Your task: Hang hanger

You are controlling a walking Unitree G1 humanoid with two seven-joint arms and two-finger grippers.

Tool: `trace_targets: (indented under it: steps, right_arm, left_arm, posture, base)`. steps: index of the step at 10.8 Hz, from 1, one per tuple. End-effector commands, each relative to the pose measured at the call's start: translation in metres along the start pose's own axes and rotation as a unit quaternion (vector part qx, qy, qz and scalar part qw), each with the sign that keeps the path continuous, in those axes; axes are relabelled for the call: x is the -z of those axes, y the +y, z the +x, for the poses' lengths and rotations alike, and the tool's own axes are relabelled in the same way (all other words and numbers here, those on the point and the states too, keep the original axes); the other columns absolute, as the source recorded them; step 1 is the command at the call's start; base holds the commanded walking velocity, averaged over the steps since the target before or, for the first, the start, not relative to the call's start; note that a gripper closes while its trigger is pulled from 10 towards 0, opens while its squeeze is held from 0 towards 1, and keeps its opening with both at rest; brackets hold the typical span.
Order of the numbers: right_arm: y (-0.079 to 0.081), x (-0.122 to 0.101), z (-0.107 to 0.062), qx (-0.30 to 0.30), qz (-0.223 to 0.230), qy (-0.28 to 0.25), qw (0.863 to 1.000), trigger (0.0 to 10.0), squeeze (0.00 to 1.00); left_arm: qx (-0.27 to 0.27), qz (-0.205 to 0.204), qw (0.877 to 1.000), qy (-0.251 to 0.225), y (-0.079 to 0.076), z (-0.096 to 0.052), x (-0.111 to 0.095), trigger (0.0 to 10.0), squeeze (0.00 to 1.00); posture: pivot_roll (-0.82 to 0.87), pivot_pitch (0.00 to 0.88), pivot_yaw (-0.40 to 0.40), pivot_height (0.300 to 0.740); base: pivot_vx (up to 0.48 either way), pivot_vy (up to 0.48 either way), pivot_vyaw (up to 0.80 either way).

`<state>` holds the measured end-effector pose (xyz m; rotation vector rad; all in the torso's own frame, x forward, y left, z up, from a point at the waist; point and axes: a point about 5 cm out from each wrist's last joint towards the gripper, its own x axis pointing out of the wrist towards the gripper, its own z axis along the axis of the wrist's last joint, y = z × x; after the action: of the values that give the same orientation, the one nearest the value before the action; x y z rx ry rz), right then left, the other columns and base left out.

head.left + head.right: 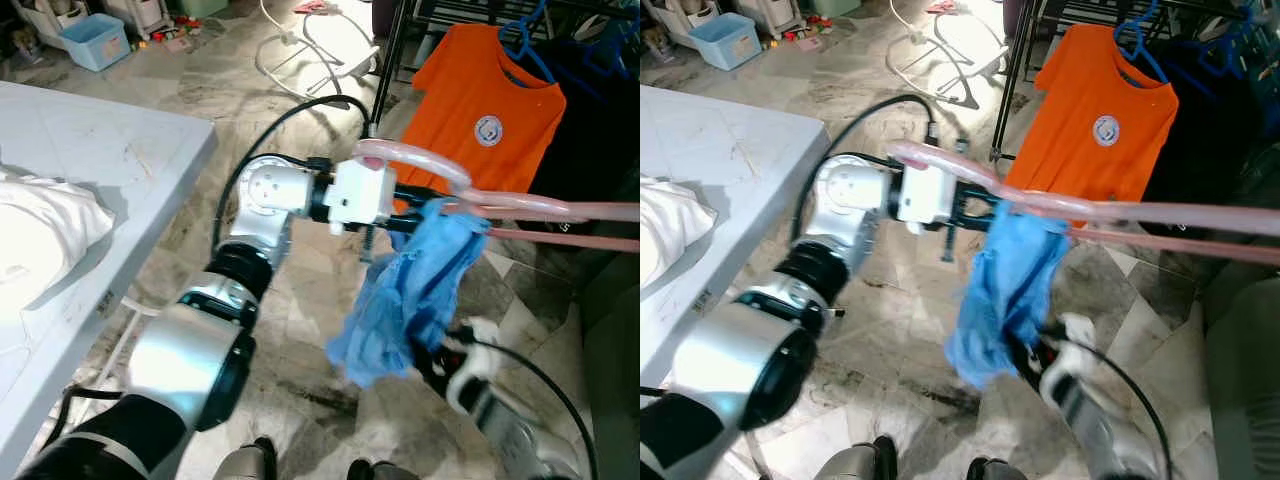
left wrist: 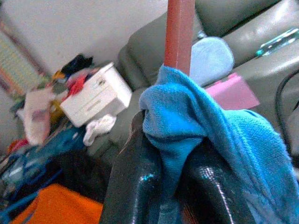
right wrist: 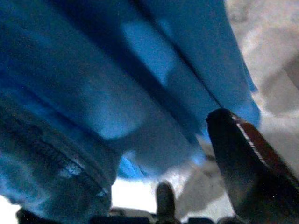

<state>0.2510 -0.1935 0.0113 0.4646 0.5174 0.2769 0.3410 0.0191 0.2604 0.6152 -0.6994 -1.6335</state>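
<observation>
I have the left gripper (image 1: 425,205) clamped on the pale pink plastic hanger (image 1: 520,205) through the crumpled blue terry cloth (image 1: 415,285), held level to keep the cloth draped. My right gripper (image 1: 450,350) steadies the cloth's lower edge; its grip I cannot tell. The black clothes rack (image 1: 480,15) waits ahead.
</observation>
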Motion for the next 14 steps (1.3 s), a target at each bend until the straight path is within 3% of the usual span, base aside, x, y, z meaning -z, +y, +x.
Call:
trace_targets:
  steps: [1,3,5,7,8,10,11,14]
  right_arm:
    - [-0.009,-0.001,-0.008,0.016,-0.003,-0.008,1.0,0.0,0.0]
    - [-0.044,0.002,-0.047,0.08,0.011,-0.028,0.996,0.0,0.0]
    - [-0.064,-0.004,-0.078,0.119,0.002,-0.049,0.992,0.0,0.0]
    - [-0.08,-0.042,-0.116,0.181,-0.035,-0.115,0.976,0.0,0.0]
    - [-0.085,-0.076,-0.138,0.214,-0.07,-0.167,0.96,0.0,0.0]
    - [-0.075,-0.131,-0.159,0.224,-0.107,-0.25,0.936,0.0,0.0]
    - [-0.057,-0.163,-0.163,0.211,-0.131,-0.294,0.923,0.0,0.0]
    - [-0.033,-0.195,-0.166,0.197,-0.175,-0.327,0.908,0.0,0.0]
  left_arm:
    - [0.0,0.014,1.0,0.001,0.006,0.003,-0.005,0.0,0.0]
    - [-0.012,0.009,1.0,0.026,0.005,-0.005,0.001,0.0,0.0]
    - [-0.009,0.007,0.999,0.045,0.001,-0.008,0.006,0.0,0.0]
    - [0.007,-0.012,0.996,0.085,-0.017,-0.015,0.021,0.0,0.0]
    - [0.014,-0.029,0.994,0.109,-0.03,-0.02,0.031,0.0,0.0]
    - [0.01,-0.063,0.986,0.152,-0.051,-0.027,0.048,0.0,0.0]
    - [0.0,-0.082,0.979,0.184,-0.062,-0.032,0.058,0.0,0.0]
    - [-0.004,-0.1,0.963,0.249,-0.077,-0.043,0.072,0.0,0.0]
  posture:
    - [0.08,0.184,-0.083,0.74]
    - [0.07,0.183,-0.079,0.74]
    - [0.06,0.179,-0.072,0.74]
    - [0.05,0.175,-0.067,0.74]
    - [0.04,0.171,-0.064,0.74]
    - [0.03,0.162,-0.064,0.74]
    - [0.03,0.157,-0.068,0.74]
    - [0.04,0.151,-0.076,0.74]
  base:
    - [0.0,0.0,0.0]
    - [0.0,0.0,0.0]
    - [0.0,0.0,0.0]
    - [0.0,0.0,0.0]
    - [0.0,0.0,0.0]
    - [0.0,0.0,0.0]
    - [0.0,0.0,0.0]
    - [0.0,0.0,0.0]
